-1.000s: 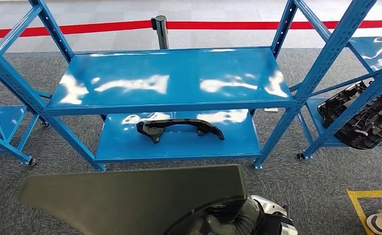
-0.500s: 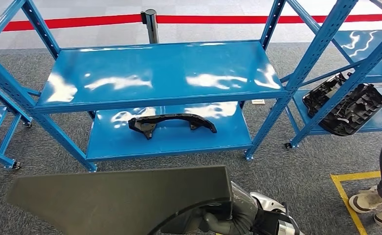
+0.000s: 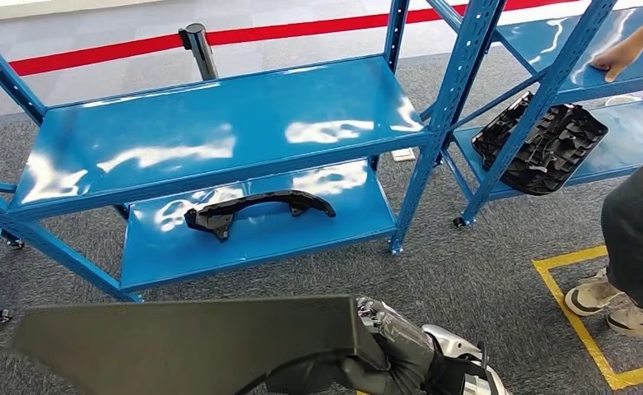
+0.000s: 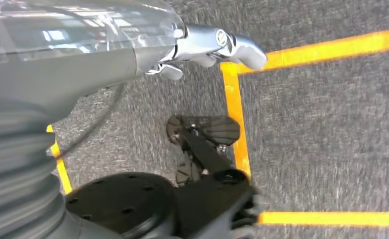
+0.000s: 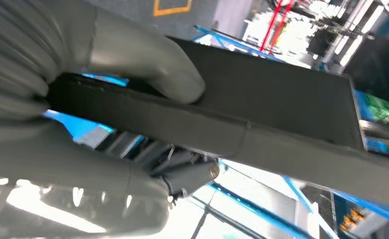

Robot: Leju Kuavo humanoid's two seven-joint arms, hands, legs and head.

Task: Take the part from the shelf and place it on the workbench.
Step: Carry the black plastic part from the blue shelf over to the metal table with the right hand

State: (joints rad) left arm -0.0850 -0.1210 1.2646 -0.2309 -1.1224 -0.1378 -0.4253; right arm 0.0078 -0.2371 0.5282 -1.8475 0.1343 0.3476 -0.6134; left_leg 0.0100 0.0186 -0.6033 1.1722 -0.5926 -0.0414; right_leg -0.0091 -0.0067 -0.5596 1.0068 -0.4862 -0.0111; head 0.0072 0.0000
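Across the last second the whole head view swings: the rack slides left and tilts, and a person comes into frame on the right with a hand on the next rack. This reads as the robot turning, not the racks moving. The right hand keeps its grip on the panel, a flat dark part held low in front of the body; the thumb presses its face. The panel is off the rack, so the carry to the workbench appears under way. The rack's lower shelf holds one curved bracket; the next rack's lower shelf holds a ribbed black moulding. The left hand is empty.
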